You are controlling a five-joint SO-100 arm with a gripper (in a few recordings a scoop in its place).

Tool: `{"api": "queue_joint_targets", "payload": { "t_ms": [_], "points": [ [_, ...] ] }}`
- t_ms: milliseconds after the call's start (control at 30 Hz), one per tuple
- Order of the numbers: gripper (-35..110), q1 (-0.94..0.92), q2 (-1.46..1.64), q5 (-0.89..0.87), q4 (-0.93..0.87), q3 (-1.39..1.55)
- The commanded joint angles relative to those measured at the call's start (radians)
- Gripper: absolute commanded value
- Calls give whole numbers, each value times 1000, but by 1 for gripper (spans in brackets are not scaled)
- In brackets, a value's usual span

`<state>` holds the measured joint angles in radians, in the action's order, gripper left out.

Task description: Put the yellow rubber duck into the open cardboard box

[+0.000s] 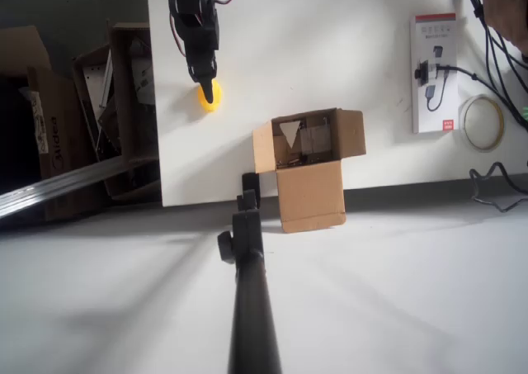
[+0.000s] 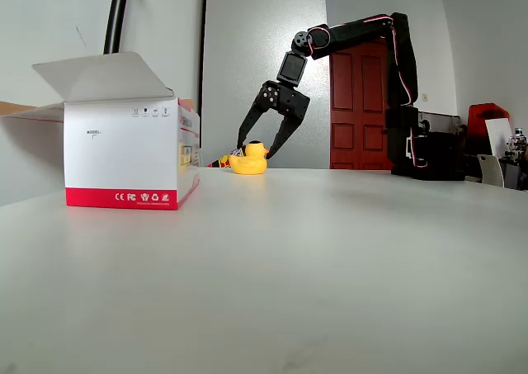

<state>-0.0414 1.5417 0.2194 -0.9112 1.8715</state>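
Centrally, the yellow rubber duck [image 2: 248, 160] sits on the white table [image 2: 330, 267], seen low from the side in the fixed view. From above, the duck [image 1: 209, 96] lies to the upper left of the open cardboard box [image 1: 309, 169], clearly apart from it. The black gripper [image 2: 262, 151] hangs directly over the duck with its two fingers partly open, one on each side of the toy, gripping nothing. In the overhead view the gripper [image 1: 205, 78] partly covers the duck. The box stands near the table's front edge, flaps folded outward, one long flap reaching past the edge. A white and red carton [image 2: 132, 154] stands at the left of the fixed view.
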Motion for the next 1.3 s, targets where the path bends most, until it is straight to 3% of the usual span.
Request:
{"api": "queue_joint_targets", "payload": {
  "t_ms": [0,367,767,1267],
  "points": [
    [20,-5,3,-11,9,-44],
    [9,-9,0,-12,9,-44],
    [7,8,173,-14,-69,-55],
    [7,252,183,-28,-308,-449]
  ]
}}
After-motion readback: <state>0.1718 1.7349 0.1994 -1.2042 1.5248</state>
